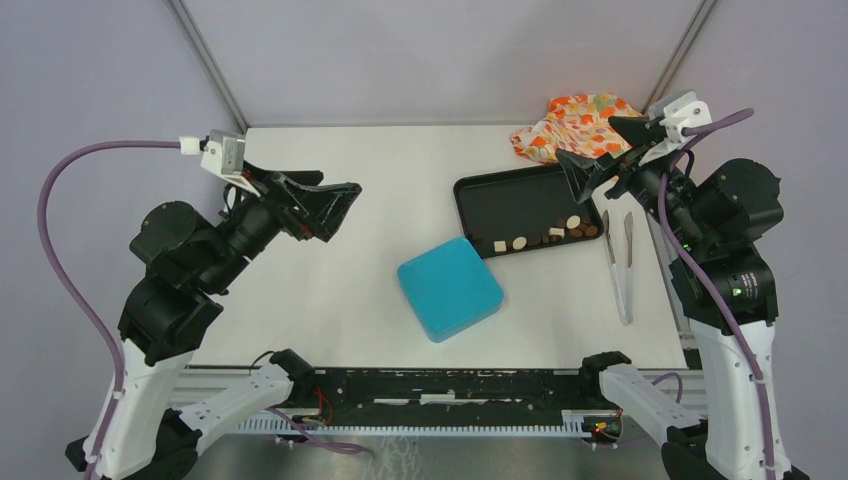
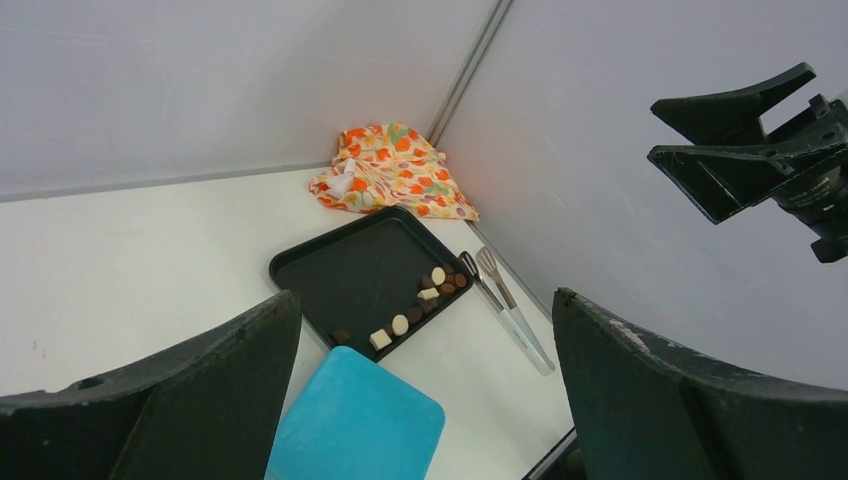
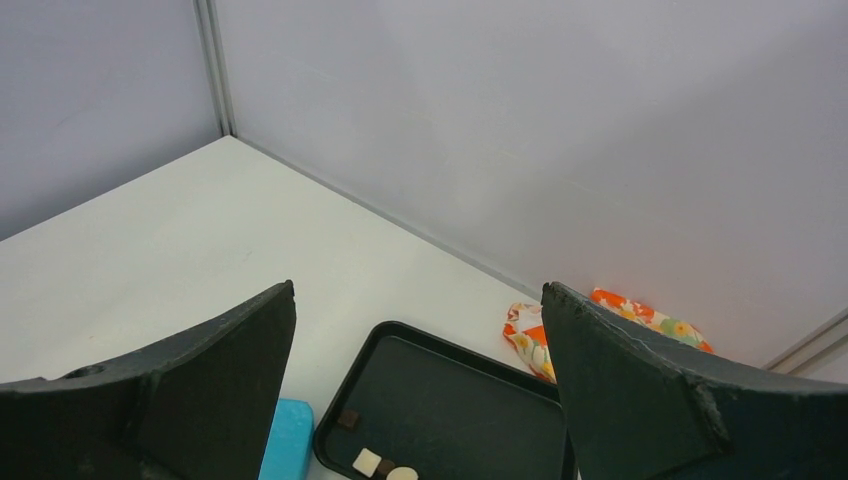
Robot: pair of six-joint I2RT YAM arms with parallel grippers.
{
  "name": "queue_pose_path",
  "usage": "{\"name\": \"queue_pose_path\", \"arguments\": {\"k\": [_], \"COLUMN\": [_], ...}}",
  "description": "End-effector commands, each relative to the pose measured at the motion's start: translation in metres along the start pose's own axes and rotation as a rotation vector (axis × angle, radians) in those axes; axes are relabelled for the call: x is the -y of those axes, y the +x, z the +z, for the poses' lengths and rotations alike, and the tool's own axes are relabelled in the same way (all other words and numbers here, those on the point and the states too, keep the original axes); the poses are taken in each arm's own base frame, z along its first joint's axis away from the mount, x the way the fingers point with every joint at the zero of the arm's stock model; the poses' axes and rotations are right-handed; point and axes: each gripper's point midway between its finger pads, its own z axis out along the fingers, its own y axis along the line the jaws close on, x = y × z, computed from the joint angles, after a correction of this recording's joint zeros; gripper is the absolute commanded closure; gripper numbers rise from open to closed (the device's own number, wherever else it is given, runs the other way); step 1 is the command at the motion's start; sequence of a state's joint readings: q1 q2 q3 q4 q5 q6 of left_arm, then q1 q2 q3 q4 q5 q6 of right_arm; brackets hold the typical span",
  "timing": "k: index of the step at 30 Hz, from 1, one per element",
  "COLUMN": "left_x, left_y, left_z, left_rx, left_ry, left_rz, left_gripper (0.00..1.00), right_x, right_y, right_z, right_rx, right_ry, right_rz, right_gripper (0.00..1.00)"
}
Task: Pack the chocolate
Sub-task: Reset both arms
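The chocolate (image 1: 545, 236) is a row of small dark, brown and cream pieces along the near edge of a black tray (image 1: 505, 190). It also shows in the left wrist view (image 2: 400, 324) and the right wrist view (image 3: 367, 462). My left gripper (image 1: 340, 212) is open and empty, raised above the table, left of the tray. My right gripper (image 1: 585, 137) is open and empty, raised above the tray's far right corner. A closed turquoise box (image 1: 450, 288) lies just in front of the tray.
Metal tongs (image 1: 617, 270) lie on the table right of the tray. An orange flowery cloth (image 1: 575, 125) is bunched in the far right corner. Grey walls close in the table at the back and sides.
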State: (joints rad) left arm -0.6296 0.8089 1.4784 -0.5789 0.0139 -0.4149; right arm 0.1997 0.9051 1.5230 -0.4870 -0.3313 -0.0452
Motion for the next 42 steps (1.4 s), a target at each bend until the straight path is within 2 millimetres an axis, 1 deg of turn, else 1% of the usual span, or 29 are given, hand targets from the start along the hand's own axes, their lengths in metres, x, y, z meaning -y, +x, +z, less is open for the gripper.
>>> {"name": "queue_pose_path", "arguments": {"k": [1,22,42], "left_x": [0.004,-0.003,-0.006], "left_y": [-0.007,0.006,0.013], "left_z": [-0.004,-0.002,-0.002], "left_rx": [0.018,-0.002,-0.011], "left_ry": [0.027,0.011,0.008], "left_rz": [0.063,0.060,0.057], "left_gripper": [0.00,0.00,0.00], "right_x": [0.002,0.001,0.002], "right_y": [-0.002,0.005,0.005], "right_z": [0.002,0.002,0.001], "right_rx": [0.012,0.003,0.004], "right_ry": [0.009,0.006,0.017], "right_rz": [0.018,0.019,0.019], "right_gripper": [0.02,0.02,0.02]}}
